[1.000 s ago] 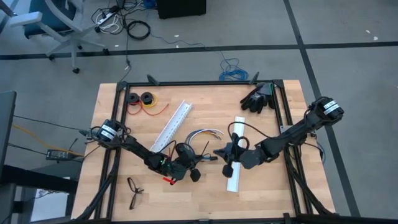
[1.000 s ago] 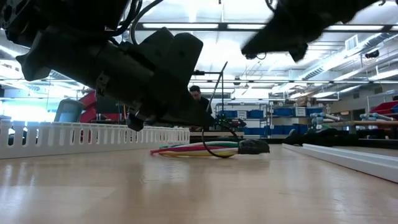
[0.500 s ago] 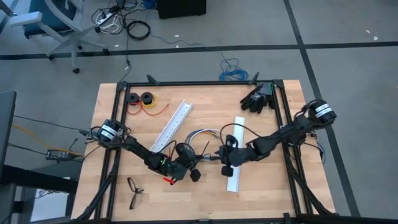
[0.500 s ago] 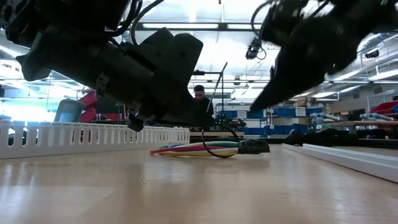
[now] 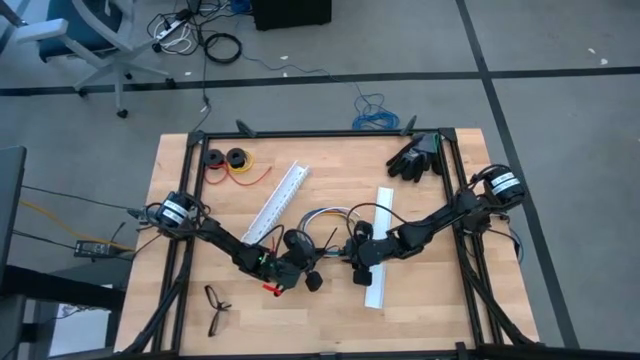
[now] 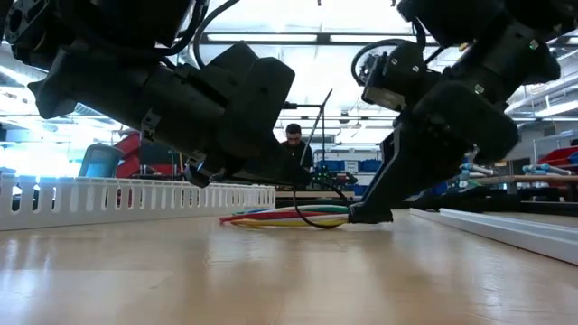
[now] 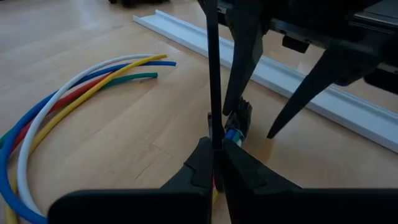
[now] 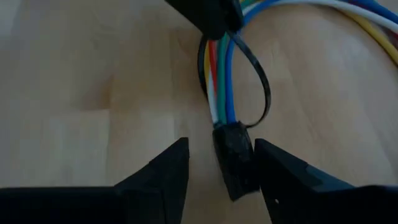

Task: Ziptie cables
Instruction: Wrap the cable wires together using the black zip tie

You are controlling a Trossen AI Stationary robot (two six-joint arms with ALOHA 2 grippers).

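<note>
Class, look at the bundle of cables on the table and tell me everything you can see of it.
The cables are thin, plastic-sheathed wires in blue, white, yellow, red and green. They lie flat on the wooden table in a loose curve, their free ends fanned apart. The other ends gather into a small black connector, which sits between the right gripper's open fingers. A thin black ziptie loops around the wires beside the connector; its tail stands upright, pinched in the left gripper.

Two dark jointed arms, black looped cables, seemingly white-banded shoulder joints.
</note>
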